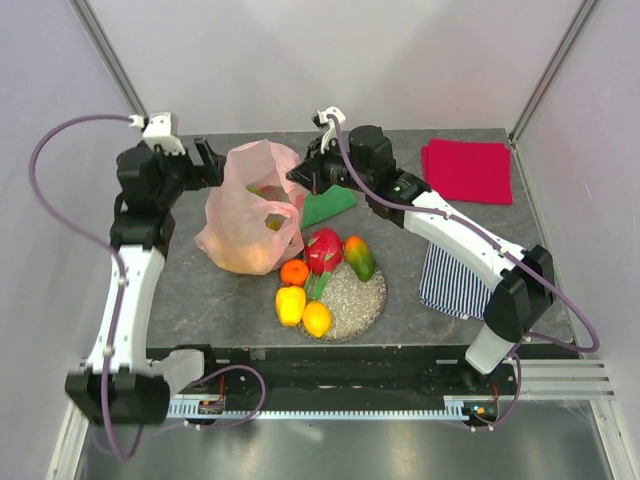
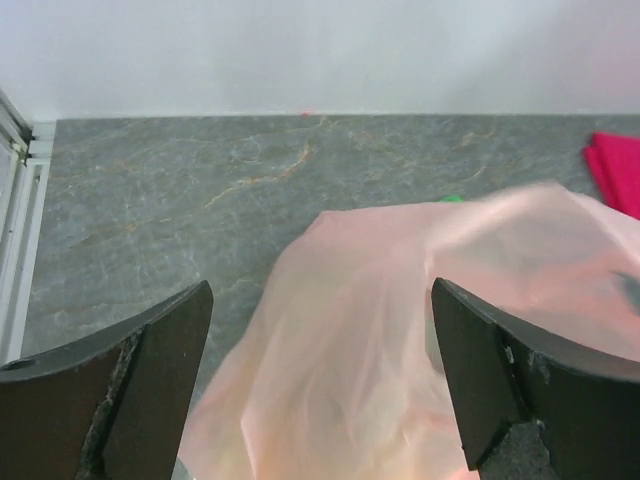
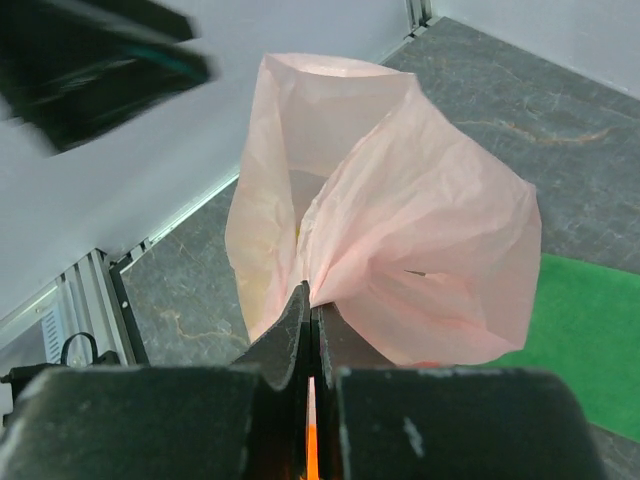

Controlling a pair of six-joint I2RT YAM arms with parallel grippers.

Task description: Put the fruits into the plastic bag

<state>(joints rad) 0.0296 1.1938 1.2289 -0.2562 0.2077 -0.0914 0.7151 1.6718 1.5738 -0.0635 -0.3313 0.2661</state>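
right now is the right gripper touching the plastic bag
Touching. In the right wrist view, the right gripper is shut on a fold of the plastic bag, and the pink film bunches out from between the tips.

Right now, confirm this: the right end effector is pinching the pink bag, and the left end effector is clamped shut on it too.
Half right. The right end effector is shut on the plastic bag, but the left end effector is open, its fingers spread wide apart, as the left wrist view shows.
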